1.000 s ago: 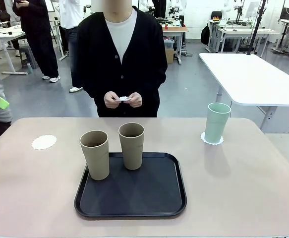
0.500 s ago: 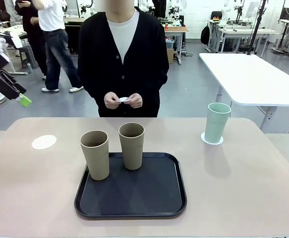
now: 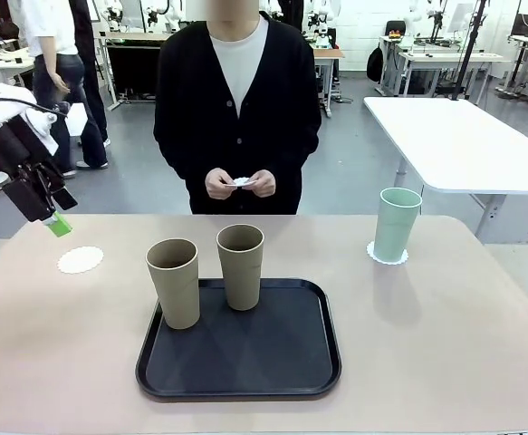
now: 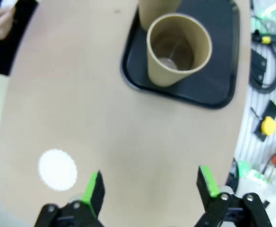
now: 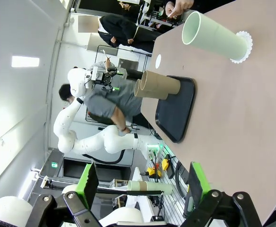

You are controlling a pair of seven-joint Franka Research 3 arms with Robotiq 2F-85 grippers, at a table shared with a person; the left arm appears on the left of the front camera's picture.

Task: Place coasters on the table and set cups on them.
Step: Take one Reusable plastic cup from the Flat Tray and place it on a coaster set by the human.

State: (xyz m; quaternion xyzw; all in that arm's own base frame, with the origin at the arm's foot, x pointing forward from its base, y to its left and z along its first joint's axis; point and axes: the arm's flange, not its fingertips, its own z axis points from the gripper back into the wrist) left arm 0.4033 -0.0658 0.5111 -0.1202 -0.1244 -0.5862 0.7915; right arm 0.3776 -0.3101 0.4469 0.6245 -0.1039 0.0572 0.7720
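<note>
The left gripper [image 4: 149, 176], jaws spread, hangs near a bare coaster [image 4: 57, 169], likely laid for a cup [image 4: 178, 52] off the tray [image 4: 223, 90].

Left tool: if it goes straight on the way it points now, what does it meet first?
Most likely bare table, between the white coaster and the black tray. The left tool is open and points down at that patch; depth is hard to judge, but nothing stands in between.
</note>
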